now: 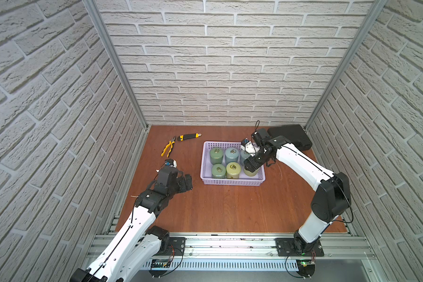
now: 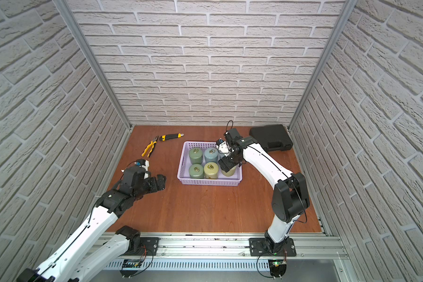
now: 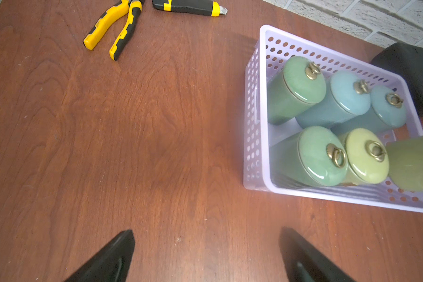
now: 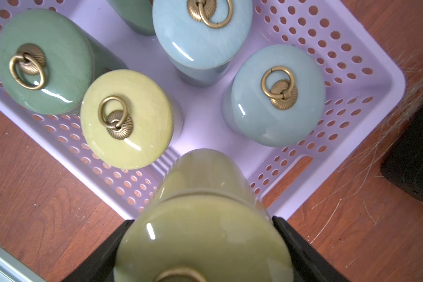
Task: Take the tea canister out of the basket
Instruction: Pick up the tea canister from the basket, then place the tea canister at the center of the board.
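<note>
The lavender basket (image 1: 230, 182) (image 2: 205, 182) (image 3: 261, 97) (image 4: 376, 61) stands on the wooden table and holds several lidded tea canisters in green, blue and yellow-green. My right gripper (image 1: 250, 166) (image 2: 226, 164) (image 4: 203, 222) reaches down into its near right corner. It is shut on an olive tea canister (image 1: 251, 172) (image 2: 228, 172) (image 3: 413, 163) (image 4: 200, 190), with a black finger on each side of the lid. Whether its base still touches the basket floor I cannot tell. My left gripper (image 1: 187, 182) (image 2: 160, 182) (image 3: 205, 234) hovers open and empty over bare table, left of the basket.
Yellow-handled pliers (image 1: 167, 146) (image 3: 112, 29) and a yellow-black utility knife (image 1: 188, 136) (image 3: 188, 6) lie at the back left. A black hard case (image 1: 291, 136) (image 2: 270, 136) sits behind the basket at the back right. Brick-pattern walls close in three sides.
</note>
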